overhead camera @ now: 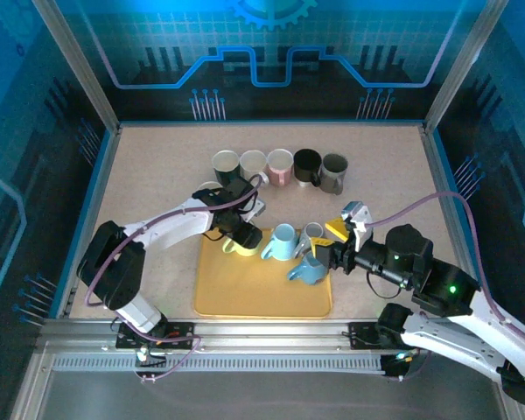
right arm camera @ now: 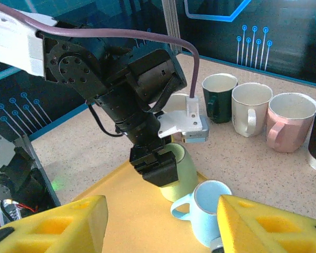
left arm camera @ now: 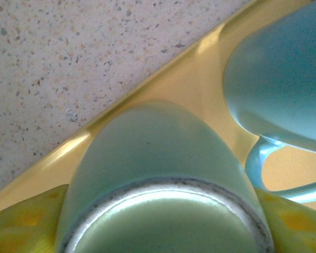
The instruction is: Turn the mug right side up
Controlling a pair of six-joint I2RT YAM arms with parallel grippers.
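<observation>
While the left gripper (overhead camera: 236, 234) is clamping the pale green mug (left arm camera: 152, 158), I am judging this to be the grasping step. Its yellow fingers (left arm camera: 21, 221) are pressing in on either side of the mug, so it is holding the mug rather than standing wide. The mug is sitting at the far left corner of the yellow tray (overhead camera: 262, 302), close against the tray's rim, with the speckled table (left arm camera: 68, 63) lying just beyond. From the left wrist camera a ringed end is facing the lens, and that is looking to me like the foot, so I am taking the mug to be bottom-up or at least tipped. From the right wrist camera it is leaning a little under the gripper, and I am not managing to tell its mouth for certain. A light blue mug (left arm camera: 284, 79) is standing just beside it on the tray, with its handle close to the green one. The right gripper (right arm camera: 160, 224) is hanging over the tray's right side with its fingers spread wide, and I am not seeing them closed on anything. Next, I am expecting the job to be calling for a lift clear of the tray, a roll of the wrist to bring the mouth upward, and a gentle set-down, all while keeping off that blue neighbour
</observation>
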